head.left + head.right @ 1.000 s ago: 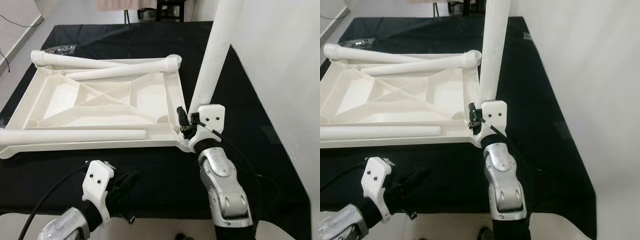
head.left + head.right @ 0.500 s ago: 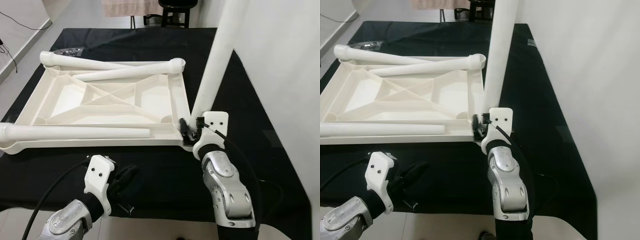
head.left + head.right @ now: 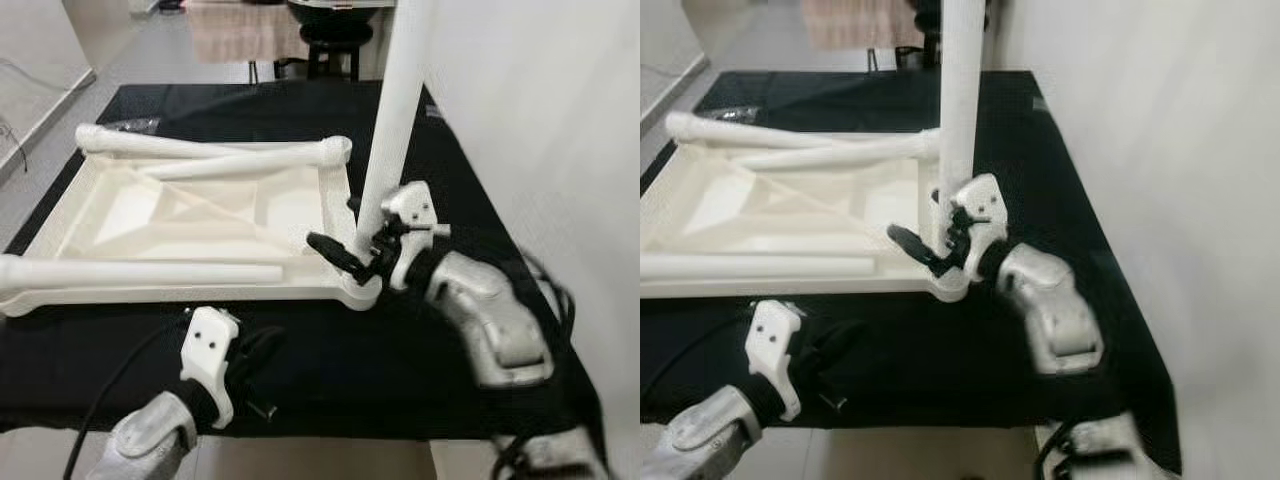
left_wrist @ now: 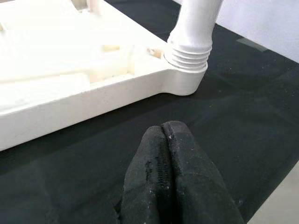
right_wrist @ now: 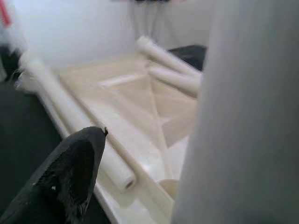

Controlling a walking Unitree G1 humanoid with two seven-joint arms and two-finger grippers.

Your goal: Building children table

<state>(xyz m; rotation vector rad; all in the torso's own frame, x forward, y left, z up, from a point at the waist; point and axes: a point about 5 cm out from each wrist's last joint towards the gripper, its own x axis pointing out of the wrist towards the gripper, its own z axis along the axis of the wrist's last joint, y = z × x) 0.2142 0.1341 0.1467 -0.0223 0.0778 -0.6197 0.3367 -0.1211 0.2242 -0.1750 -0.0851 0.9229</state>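
A black cloth [image 3: 300, 360] carries an upturned white plastic tabletop [image 3: 190, 215] holding three loose ribbed-end legs [image 3: 140, 272]. The right gripper [image 3: 352, 240] spreads wide around the upright leg [image 3: 392, 120] at center frame. The left gripper [image 4: 170, 154], pressed together and holding nothing, hovers at lower left.

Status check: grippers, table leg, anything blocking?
Right gripper open around upright leg at tabletop corner. Left gripper shut, idle over black cloth. Three loose legs lying on tabletop.

No readable text, label, brand or number appears anywhere. The white plastic table parts and the black cloth carry no legible markings.
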